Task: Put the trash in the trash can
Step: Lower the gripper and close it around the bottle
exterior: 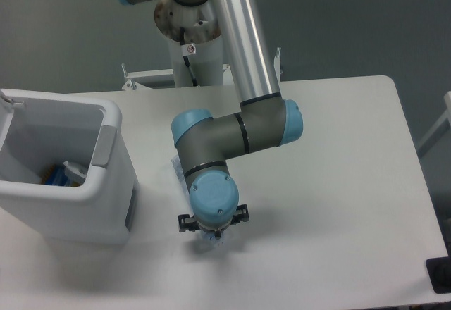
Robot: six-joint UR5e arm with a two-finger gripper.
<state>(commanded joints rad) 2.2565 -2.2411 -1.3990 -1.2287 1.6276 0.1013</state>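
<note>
A clear crushed bottle (pixel 180 171) lies on the white table (pixel 338 183), almost wholly covered by the arm (pixel 232 130). Only a sliver of its upper end shows at the left of the wrist, and a faint bluish-clear patch peeks out below the gripper (pixel 212 230). From those two bits, its long axis seems to run from upper left to lower right, passing straight under the wrist. So the bottle sits directly beneath the gripper, not off to one side.

The gripper points down at the table over the bottle's lower end. Its fingers are hidden under the round blue wrist cap; only small black tabs stick out on either side. They are spread, not closed on the bottle; whether they touch it cannot be told from this view.

The bin (pixel 106 204) stands to the left of the bottle, near it but apart, at the table's left edge. It is white and boxy, open on top, with a grey panel facing the arm. Some items lie at its bottom, blue and orange, too small to name. No white cap and no smaller wrapper can be made out anywhere on the table.

The likely next move is a grasp and lift leftward, clearing the bin's rim.
</note>
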